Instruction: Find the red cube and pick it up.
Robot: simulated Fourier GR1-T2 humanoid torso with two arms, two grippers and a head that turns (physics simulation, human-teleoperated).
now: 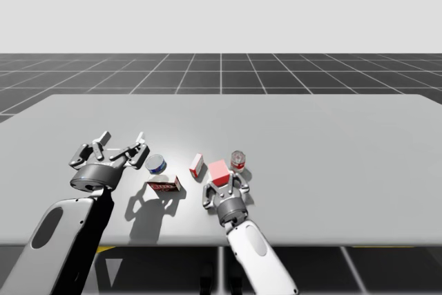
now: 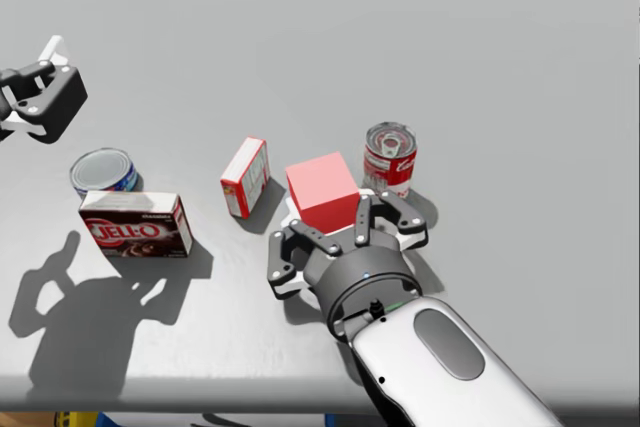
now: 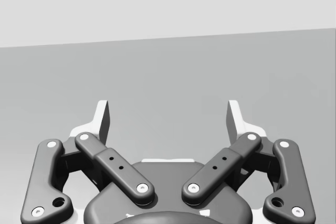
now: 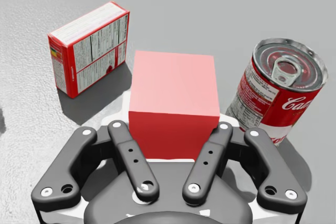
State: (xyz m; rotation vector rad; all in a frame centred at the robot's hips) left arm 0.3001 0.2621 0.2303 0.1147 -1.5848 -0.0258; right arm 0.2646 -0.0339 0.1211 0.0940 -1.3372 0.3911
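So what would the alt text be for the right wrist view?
My right gripper grips a red cube from both sides on a grey table. A red-and-white box stands on one side of it, an upright red can on the other.

Red cube [image 4: 174, 90] (upright) in right claw [image 4: 173, 129]

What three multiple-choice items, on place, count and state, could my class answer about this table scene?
1. Where is the red cube? A. Stacked on a box. B. Between the right end effector's fingers. C. Lying on the floor.
2. How many cans stand on the table? A. One. B. Four. C. Two.
3. The left end effector is: A. open, holding nothing. B. shut on a can. C. shut on a box.
Answers: 1 B, its fingers flank the cube; 2 C, a blue can and a red-and-white can; 3 A, its fingers stand apart over bare table.
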